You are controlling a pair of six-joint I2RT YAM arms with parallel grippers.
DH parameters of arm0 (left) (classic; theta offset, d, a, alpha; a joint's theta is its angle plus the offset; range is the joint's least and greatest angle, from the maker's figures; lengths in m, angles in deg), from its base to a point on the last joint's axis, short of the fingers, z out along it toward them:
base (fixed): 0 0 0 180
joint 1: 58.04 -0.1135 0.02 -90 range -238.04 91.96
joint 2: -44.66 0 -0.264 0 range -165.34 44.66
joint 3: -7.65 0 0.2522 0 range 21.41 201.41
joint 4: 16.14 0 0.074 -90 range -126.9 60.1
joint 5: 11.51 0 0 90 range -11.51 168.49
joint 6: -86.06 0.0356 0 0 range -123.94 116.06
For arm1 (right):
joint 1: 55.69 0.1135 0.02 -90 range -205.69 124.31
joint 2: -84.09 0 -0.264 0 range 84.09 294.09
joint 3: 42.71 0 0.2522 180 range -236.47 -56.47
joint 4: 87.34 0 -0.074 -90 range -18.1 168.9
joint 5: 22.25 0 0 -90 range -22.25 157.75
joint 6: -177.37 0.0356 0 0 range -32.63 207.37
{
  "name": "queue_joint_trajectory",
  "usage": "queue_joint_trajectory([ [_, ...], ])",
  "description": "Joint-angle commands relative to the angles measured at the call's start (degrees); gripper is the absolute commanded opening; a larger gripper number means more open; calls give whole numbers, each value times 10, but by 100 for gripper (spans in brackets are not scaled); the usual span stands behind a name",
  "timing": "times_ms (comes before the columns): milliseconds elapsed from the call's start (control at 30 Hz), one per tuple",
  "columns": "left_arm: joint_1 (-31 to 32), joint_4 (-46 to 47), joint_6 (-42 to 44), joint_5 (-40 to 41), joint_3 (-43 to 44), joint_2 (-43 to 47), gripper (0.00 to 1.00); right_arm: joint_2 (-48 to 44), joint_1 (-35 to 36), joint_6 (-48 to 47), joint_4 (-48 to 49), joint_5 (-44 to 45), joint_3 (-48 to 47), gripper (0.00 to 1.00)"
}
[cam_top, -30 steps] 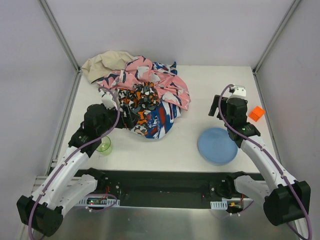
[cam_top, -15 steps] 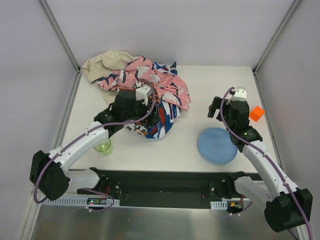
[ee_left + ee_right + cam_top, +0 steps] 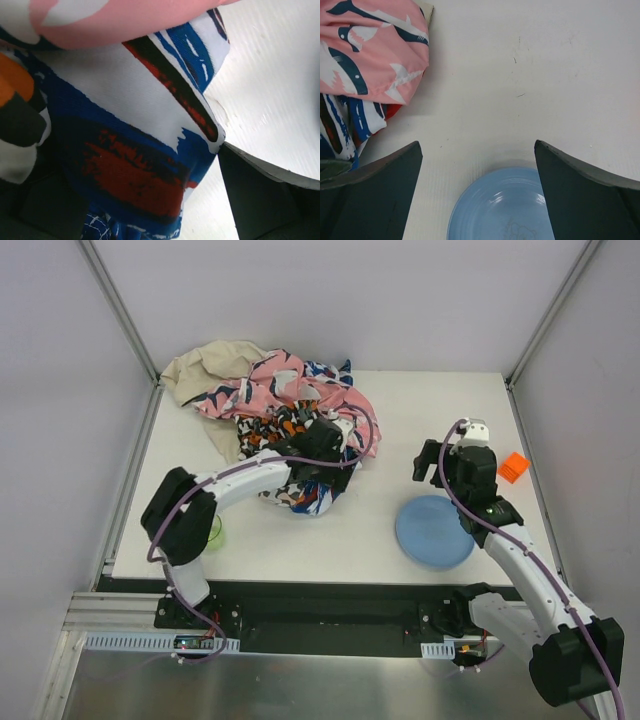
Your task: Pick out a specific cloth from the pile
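left fingers (image 3: 260, 200) moved right into pile (image 3: 300, 390), apparently parted, right fingers (image 3: 590, 200) spread

pile (image 3: 265, 405) — pink navy-white print, beige, blue-white with maybe red streaks; plate (image 3: 434, 531) plain blue.

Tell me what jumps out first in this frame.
A big pile of printed fabrics sits far left on the table, and the left gripper is pressed into its near right side. Right of it, a blue plate lies near the open right gripper, with a small orange block farther right.
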Motion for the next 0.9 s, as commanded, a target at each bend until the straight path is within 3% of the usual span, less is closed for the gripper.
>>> queue_joint_trajectory([
  [0,7,-60,-9,147,83,-96,99,-1,2,7,21,-11,2,95],
  [100,7,-110,-25,203,145,-156,98,-1,1,7,21,-13,6,96],
  [133,8,-124,-27,218,166,-168,85,-1,2,7,21,-14,8,96],
  [167,8,-132,-30,234,181,-178,65,-1,2,7,37,-17,9,96],
  [233,8,-142,-32,278,205,-187,44,2,2,7,42,-27,13,96],
  [267,5,-143,-29,306,218,-188,27,6,2,7,47,-33,15,96],
  [300,2,-148,-26,338,235,-189,2,9,1,7,49,-39,14,96],
  [500,-55,-149,12,420,320,-156,0,61,2,7,79,-85,1,96],
  [700,-147,-149,33,379,408,-141,0,182,3,98,160,-161,-44,96],
  [867,-193,-149,45,345,437,-144,0,340,32,172,199,-195,-153,96],
])
